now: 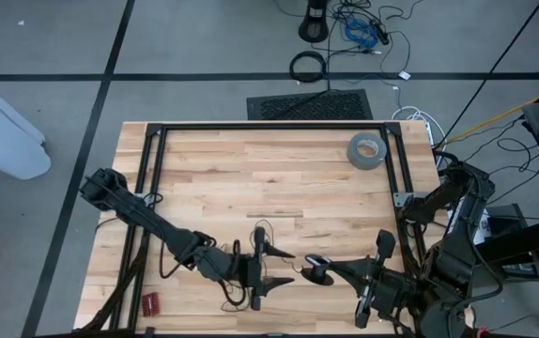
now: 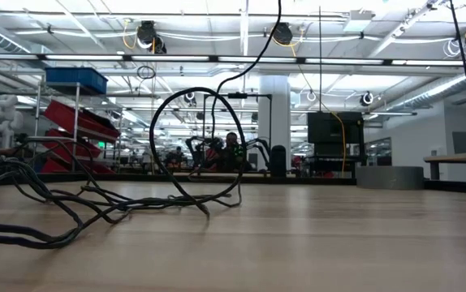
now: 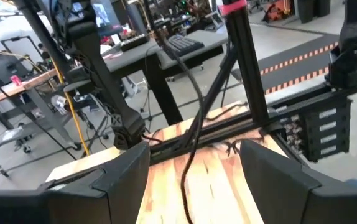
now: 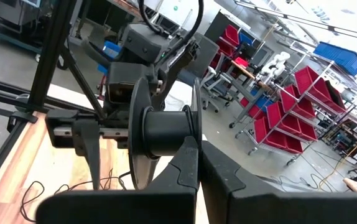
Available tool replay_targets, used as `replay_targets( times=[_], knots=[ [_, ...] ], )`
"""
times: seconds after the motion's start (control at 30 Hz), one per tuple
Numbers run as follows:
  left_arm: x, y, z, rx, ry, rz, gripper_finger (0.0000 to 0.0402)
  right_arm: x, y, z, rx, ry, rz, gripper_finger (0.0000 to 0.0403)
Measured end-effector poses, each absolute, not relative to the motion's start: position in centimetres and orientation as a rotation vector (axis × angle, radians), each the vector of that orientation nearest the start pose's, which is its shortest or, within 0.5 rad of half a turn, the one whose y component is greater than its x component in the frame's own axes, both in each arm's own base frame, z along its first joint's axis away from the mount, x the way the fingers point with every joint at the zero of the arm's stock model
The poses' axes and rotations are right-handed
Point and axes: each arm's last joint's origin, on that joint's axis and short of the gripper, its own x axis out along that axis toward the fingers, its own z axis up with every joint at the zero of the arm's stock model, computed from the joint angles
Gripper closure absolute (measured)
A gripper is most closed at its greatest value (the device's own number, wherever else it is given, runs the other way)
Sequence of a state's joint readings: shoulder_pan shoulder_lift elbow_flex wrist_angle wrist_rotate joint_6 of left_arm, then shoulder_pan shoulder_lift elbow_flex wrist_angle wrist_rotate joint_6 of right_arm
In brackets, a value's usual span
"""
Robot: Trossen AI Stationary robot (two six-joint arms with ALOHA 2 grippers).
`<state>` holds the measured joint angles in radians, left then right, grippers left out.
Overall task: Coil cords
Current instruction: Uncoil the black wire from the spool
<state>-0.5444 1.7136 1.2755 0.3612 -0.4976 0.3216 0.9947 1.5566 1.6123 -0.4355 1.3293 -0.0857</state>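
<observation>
Starting at the far left of the high view, one white bin (image 1: 2, 122) stands on the floor off the table's corner; what it holds cannot be seen. The left arm reaches from the table's (image 1: 251, 178) left edge toward the near middle. One small red object (image 1: 150, 302) lies on the wood near the front left corner, well apart from the arm's tip.

The left gripper (image 1: 277, 267) sits high over the near middle of the table with its fingers (image 3: 122, 180) spread wide and nothing between them but a dark cable that runs across the boards beyond.

The cords (image 1: 236, 252), a single very thin black wire, lie in loose loops on the wood around and beside this gripper; the right wrist view shows more of the loops (image 4: 38, 185) flat on the boards.

Just right of it is one black spool (image 4: 166, 134), at the tip of the right gripper (image 1: 331, 269), whose fingers (image 4: 228, 186) are pressed together. They pinch the spool's rim; whether any wire is wound on it cannot be told.

One grey tape roll (image 1: 367, 150) lies flat near the far right corner, well apart from both grippers.
</observation>
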Motion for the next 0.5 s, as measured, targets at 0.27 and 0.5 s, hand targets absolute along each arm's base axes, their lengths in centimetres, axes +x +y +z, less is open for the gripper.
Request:
replay_targets(
  times=[0.27,0.5],
  knots=[
    [35.13,-19.39,30.56,0.375,0.043,-0.05,0.0143,20.16,25.88,41.33,-0.436,0.166,-0.325,0.0403],
    [35.13,-19.38,30.56,0.376,0.043,-0.05,0.0152,20.16,25.88,41.33,-0.436,0.167,-0.325,0.0403]
  ],
)
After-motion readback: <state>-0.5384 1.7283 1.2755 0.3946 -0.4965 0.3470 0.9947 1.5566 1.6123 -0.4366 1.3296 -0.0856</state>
